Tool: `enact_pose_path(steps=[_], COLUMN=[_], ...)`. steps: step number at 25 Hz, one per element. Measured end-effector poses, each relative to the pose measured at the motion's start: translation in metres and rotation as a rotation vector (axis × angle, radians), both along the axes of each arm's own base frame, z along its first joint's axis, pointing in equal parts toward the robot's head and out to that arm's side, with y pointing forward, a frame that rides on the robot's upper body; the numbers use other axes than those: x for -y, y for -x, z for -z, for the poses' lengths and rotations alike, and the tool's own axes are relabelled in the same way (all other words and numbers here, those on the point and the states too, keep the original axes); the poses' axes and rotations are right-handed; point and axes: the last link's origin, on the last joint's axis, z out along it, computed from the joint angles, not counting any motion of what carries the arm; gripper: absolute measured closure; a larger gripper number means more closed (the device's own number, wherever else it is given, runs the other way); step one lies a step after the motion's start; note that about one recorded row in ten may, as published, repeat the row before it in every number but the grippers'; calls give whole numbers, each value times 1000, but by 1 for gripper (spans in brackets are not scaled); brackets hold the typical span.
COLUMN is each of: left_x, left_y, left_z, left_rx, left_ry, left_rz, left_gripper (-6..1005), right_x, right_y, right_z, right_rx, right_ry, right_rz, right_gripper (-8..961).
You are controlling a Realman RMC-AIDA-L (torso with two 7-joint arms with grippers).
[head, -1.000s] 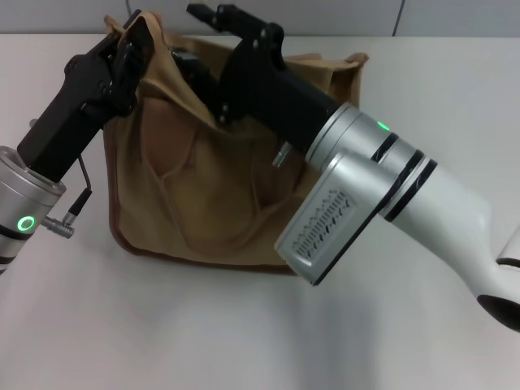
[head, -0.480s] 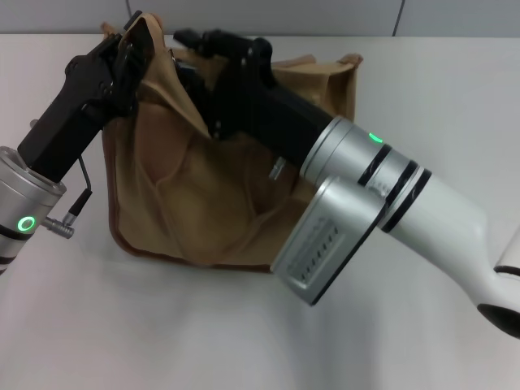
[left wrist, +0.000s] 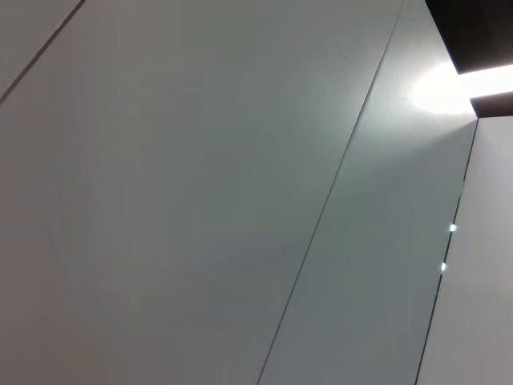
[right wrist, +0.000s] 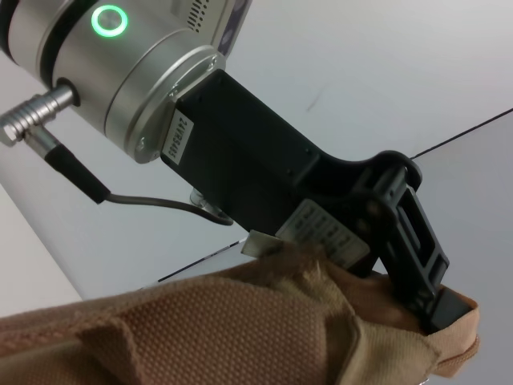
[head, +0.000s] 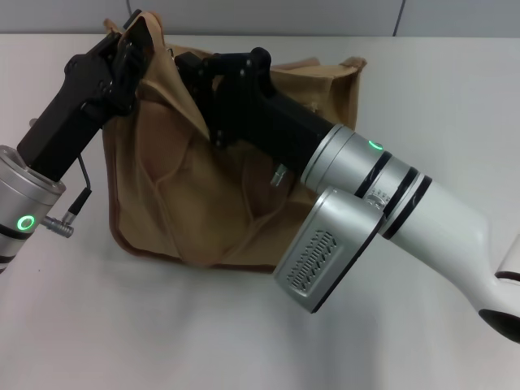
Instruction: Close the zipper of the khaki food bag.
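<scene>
The khaki food bag (head: 211,187) sits slumped on the white desk (head: 162,325), toward the far side and a little left of centre, its front panel creased and sagging. Up at the bag's far-left corner, the left pincer (head: 134,41) is pinching the cloth there, holding that corner lifted above the rest of the bag (the right wrist view confirms it: a black finger (right wrist: 413,249) is pressed onto a fold of tan fabric (right wrist: 240,329), with the cloth bunched up against it). The left arm's silver wrist (head: 24,203), green ring lit, slopes down to the near left. The right arm comes in from the near right, its silver and white forearm (head: 382,195) crossing over the bag's right half. The right pincer (head: 191,63) reaches over the top of the bag toward the far left, close beside the left one; whether it is spread or pressed together, I cannot tell from here. A small silver cable connector sticks out beneath the black wrist body, against the bag's front. The left wrist view shows only grey wall panels (left wrist: 200,200) and a bright light beside a black area.
</scene>
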Motion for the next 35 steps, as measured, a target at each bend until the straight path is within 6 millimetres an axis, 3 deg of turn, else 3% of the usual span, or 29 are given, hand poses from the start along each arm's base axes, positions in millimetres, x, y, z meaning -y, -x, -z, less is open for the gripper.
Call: enact_pose_path(steps=[6,17,28,35], left_x=[1,5,15,15], left_y=[1,10,31,33], left_z=[0,-4,-12,-12], left_rx=[1,0,-10,-16], left_ry=[-1,-18,-57,-56], left_rz=[-3,-33,-120,-130], left_gripper=[950,949,947,946], right_x=[-1,0,6,13], right_y=[0,-12,-38,-61], right_z=[-1,-7,-17,-30], right_rx=[-11,-39,-107,-208], right_ry=[2,-17,-52,-102], right_rz=[10,68,193,310], right_gripper=[954,954,955,954])
